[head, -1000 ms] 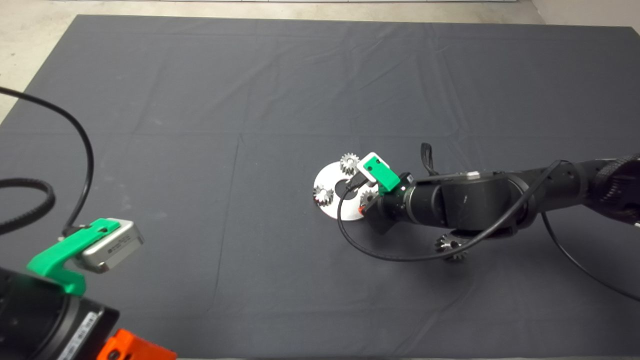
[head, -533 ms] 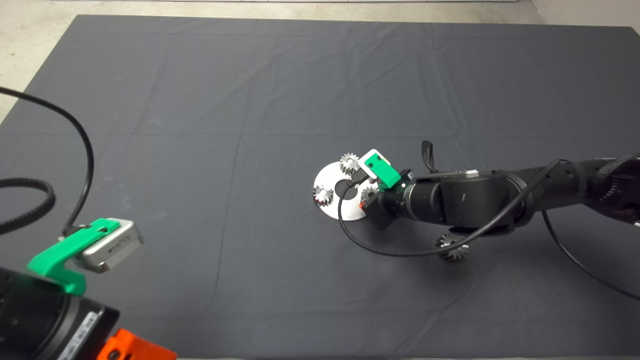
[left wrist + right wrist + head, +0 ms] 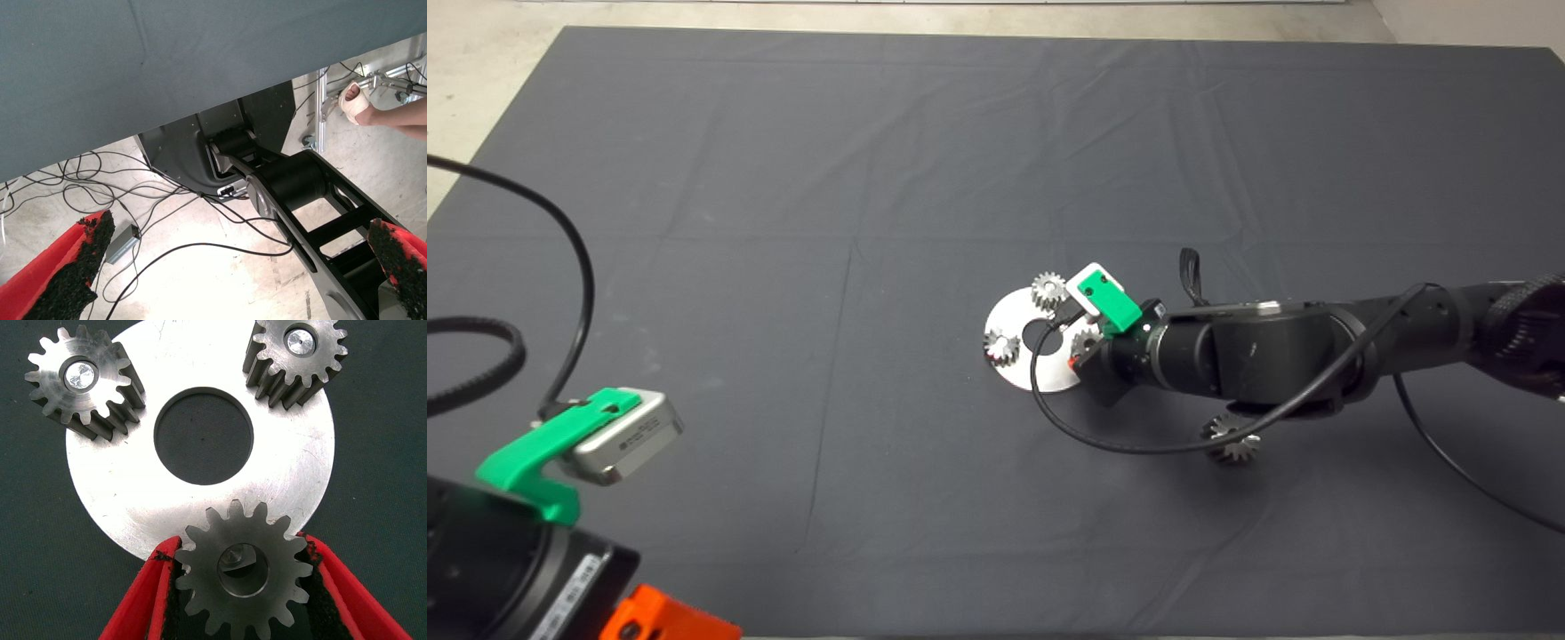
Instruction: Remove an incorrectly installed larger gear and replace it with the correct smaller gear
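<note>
four gears are counted in all. two sit on one round silver plate (image 3: 200,500) with a large centre hole: two brighter silver gears, one (image 3: 83,380) and the other (image 3: 297,357), each on its own pin. the smaller gear (image 3: 243,570), darker grey, is held above the plate's edge, not yet seated, with a pin tip seen tilted inside its centre hole. the fourth, the larger gear (image 3: 1234,444), lies on the mat well apart from the plate, partly hidden under the right arm.

the right gripper (image 3: 243,587) is closed around the smaller gear, its black pads (image 3: 170,587) pressed against the teeth on both sides. in the head view the right arm is stretched in low from the right edge, its wrist just beside the plate, with a black cable looped under it.

the left gripper (image 3: 233,267) is parked at the lower left edge of the head view, beyond the mat's edge. its fingers are spread wide with nothing between them. under it, pale concrete floor, loose cables, the robot's black frame and a person's foot (image 3: 357,103) are seen.

the dark mat (image 3: 783,267) is creased in straight fold lines, and pale floor is seen along its far edge.
</note>
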Robot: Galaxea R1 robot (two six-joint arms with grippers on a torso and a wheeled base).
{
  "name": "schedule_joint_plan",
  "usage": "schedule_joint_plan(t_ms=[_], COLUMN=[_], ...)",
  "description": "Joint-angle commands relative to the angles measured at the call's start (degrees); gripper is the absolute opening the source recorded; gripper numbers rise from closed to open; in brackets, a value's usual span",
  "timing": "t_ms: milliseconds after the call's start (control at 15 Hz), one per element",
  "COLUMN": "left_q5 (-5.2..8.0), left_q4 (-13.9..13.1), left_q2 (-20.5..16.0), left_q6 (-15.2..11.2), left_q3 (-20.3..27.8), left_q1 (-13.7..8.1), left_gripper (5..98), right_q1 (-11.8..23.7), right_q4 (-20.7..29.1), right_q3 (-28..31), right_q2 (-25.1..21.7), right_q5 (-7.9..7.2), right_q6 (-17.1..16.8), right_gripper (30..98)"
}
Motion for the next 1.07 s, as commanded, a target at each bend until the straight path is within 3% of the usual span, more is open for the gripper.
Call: schedule_joint_plan(t_ms=[0,1000], left_q5=[0.08,0.17], left_q4=[-0.74,-0.74], left_q2=[0.05,-0.04], left_q6=[-0.28,-0.28], left_q3=[0.04,0.04], left_q1=[-0.02,-0.02], left_gripper=[97.6,97.6], right_q1=[0.48,-0.07], right_q4=[-1.87,-1.94], right_q3=[0.15,0.13], right_q2=[-0.19,0.25], right_q5=[0.16,0.51], right_q6=[0.06,0.15], right_gripper=[40.6,40.6])
